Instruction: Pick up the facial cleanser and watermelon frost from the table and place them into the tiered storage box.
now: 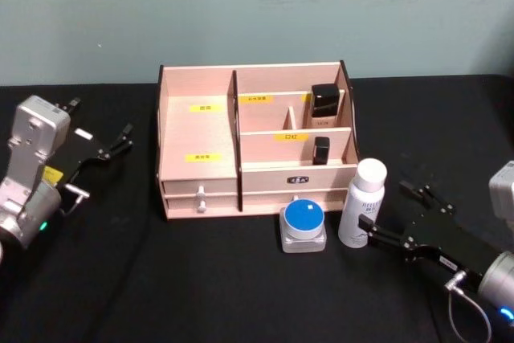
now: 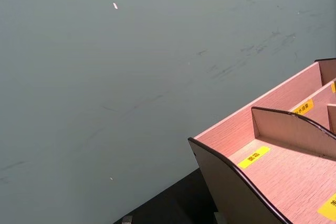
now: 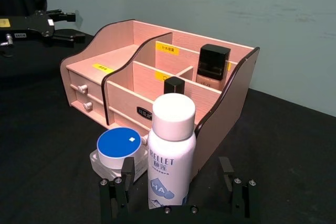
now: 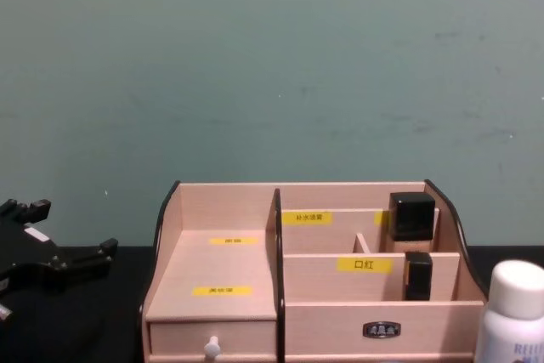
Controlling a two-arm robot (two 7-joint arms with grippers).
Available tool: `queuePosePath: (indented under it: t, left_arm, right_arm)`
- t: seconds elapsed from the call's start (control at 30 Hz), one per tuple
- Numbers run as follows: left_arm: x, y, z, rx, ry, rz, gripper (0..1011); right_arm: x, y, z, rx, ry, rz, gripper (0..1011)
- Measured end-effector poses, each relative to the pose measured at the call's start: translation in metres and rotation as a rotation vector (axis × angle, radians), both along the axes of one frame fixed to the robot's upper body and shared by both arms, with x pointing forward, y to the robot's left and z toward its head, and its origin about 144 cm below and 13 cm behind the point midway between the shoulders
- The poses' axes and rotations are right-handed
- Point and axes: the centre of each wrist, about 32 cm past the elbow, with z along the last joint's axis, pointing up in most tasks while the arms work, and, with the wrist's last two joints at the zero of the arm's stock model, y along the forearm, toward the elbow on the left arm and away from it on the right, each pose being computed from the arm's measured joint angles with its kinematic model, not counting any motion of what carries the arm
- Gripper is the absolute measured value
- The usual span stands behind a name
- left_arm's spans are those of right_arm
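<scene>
Right wrist view: right gripper [image 3: 177,164] fingers spread flanking facial cleanser [image 3: 171,129], base hidden; left gripper [image 1: 124,139] spread.

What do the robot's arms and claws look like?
Left arm: silver-grey housing, yellow sticker, green light. Right arm: silver-grey, blue light, grey cable loop. The left claw and right claw are black with thin fingers.

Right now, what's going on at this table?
The right gripper is open at the white facial cleanser bottle, which stands on the table in front of the tiered storage box. It hasn't closed on it. The blue-lidded jar sits beside the bottle, untouched. The left gripper hangs open, left of the box.
</scene>
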Motion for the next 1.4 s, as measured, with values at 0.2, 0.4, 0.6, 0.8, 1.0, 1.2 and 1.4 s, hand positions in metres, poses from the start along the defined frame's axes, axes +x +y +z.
queuePosePath:
  t: [0.2, 0.4, 0.6, 0.8, 1.0, 1.2, 1.4]
  left_arm:
    - [0.000, 0.000, 0.000, 0.000, 0.000, 0.000, 1001]
    - [0.000, 0.000, 0.000, 0.000, 0.000, 0.000, 1001]
    - [0.000, 0.000, 0.000, 0.000, 0.000, 0.000, 1001]
    - [0.000, 0.000, 0.000, 0.000, 0.000, 0.000, 1001]
    - [0.000, 0.000, 0.000, 0.000, 0.000, 0.000, 1001]
    - [0.000, 0.000, 0.000, 0.000, 0.000, 0.000, 1001]
    - [0.000, 0.000, 0.000, 0.000, 0.000, 0.000, 1001]
  right_arm:
    - [0.008, 0.002, -0.004, 0.001, 0.003, 0.002, 1003]
    - [0.015, 0.005, -0.004, 0.010, 0.000, 0.010, 1002]
    - [0.021, 0.009, -0.006, 0.015, 0.000, 0.018, 1002]
    - [0.029, 0.012, -0.009, 0.024, 0.008, 0.028, 1003]
    - [0.034, 0.013, -0.011, 0.030, 0.011, 0.028, 1002]
    - [0.039, 0.016, -0.013, 0.039, 0.018, 0.027, 1003]
    - [0.039, 0.016, -0.013, 0.040, 0.019, 0.027, 1002]
